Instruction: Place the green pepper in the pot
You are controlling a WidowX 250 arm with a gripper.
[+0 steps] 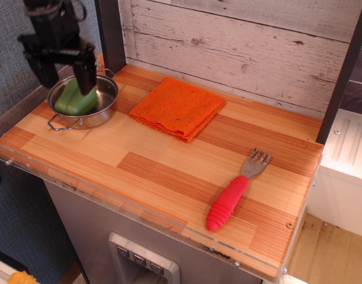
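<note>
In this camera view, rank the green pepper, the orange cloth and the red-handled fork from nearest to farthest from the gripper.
Measured from the gripper:
1. Green pepper, directly below it, lying in the pot at the counter's back left.
2. Orange cloth, middle of the counter by the back wall.
3. Red-handled fork, far right, near the front edge.

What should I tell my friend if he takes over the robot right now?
Gripper: open, fingers apart, hanging just above the pot, holding nothing.
Green pepper: lying inside the pot, at the back left corner of the table.
Done: the pepper is in the pot and let go.
Left: only lift the arm up and away without bumping the pot.
The orange cloth and the red-handled fork are not part of the job.
</note>
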